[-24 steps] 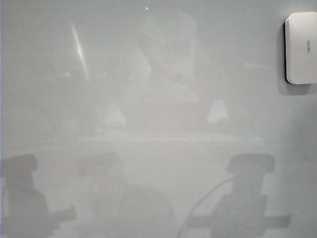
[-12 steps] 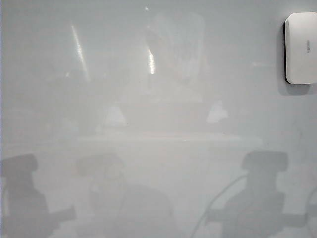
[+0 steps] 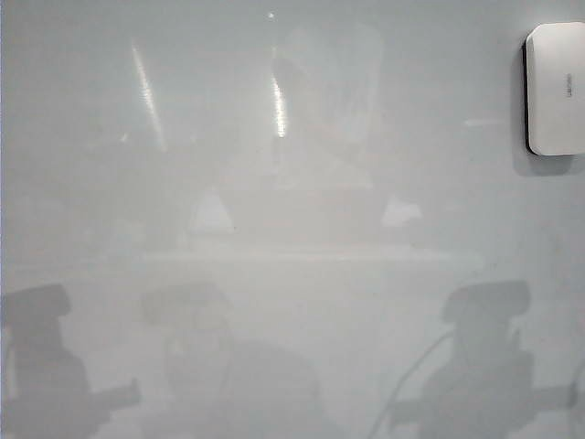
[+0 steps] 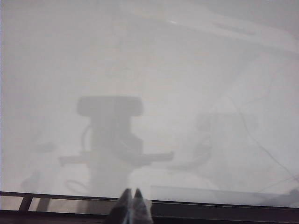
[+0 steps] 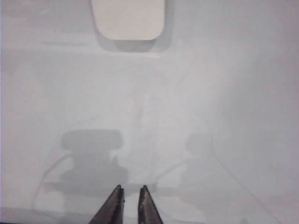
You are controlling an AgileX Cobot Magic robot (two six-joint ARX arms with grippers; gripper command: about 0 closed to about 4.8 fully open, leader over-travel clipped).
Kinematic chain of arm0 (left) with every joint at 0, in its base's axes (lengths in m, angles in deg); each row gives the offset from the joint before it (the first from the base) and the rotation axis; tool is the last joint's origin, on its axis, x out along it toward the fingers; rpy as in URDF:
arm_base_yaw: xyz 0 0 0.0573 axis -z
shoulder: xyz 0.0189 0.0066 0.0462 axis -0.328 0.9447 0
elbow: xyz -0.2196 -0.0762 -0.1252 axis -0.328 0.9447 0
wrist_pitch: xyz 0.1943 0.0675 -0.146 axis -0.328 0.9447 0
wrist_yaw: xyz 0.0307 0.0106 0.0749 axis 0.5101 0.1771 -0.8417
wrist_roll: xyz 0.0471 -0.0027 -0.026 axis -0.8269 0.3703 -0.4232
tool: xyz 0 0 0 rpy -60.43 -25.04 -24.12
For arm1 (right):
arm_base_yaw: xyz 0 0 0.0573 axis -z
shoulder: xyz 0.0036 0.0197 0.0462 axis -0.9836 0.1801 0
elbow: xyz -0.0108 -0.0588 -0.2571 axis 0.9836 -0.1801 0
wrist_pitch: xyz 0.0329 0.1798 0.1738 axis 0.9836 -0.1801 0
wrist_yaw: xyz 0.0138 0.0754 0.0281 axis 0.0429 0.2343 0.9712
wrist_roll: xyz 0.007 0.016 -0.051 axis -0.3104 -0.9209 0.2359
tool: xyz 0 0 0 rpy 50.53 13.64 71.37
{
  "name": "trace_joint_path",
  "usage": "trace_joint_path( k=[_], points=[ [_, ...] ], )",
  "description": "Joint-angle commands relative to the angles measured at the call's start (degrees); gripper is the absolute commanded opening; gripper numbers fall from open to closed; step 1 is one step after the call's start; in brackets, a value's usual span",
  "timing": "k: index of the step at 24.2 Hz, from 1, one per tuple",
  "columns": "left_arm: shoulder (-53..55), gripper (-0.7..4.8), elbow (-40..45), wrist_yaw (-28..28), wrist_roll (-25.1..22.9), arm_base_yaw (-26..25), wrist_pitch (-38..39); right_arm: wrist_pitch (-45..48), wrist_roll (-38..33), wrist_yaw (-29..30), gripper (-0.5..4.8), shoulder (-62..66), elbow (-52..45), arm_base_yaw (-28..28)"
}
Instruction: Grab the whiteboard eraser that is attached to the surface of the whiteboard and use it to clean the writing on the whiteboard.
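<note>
The whiteboard eraser point(image 3: 556, 89), a white rounded block with a dark edge, sticks to the whiteboard point(image 3: 292, 183) at the far upper right of the exterior view. No writing shows on the board in any view. In the right wrist view the eraser point(image 5: 128, 18) lies well ahead of my right gripper point(image 5: 131, 187), whose jaws stand a narrow gap apart with nothing between them. My left gripper point(image 4: 131, 191) is shut, its tips together, empty, over the board's near edge. Neither gripper itself appears in the exterior view, only their shadows.
Grey arm shadows fall on the lower board, one at the left point(image 3: 41, 366) and one at the right point(image 3: 484, 366). Faint reflections cross the board's middle. A dark frame bar point(image 4: 210, 207) runs along the board's edge by the left gripper.
The right arm's shadow has slid to the right along the lower board. The eraser and the left arm's shadow have stayed put.
</note>
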Motion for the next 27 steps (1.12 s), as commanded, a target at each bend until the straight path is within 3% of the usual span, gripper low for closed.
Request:
trace_joint_path(
  k=[1,27],
  points=[
    [0.02,-0.05,-0.07,-0.15,-0.24,0.07,-0.33,1.77,-0.46,-3.08,0.63,-0.11,-0.22,-0.04],
    [0.02,-0.06,-0.07,-0.15,-0.24,0.07,-0.33,1.64,-1.70,-4.04,0.63,-0.11,-0.22,0.00]
  ],
)
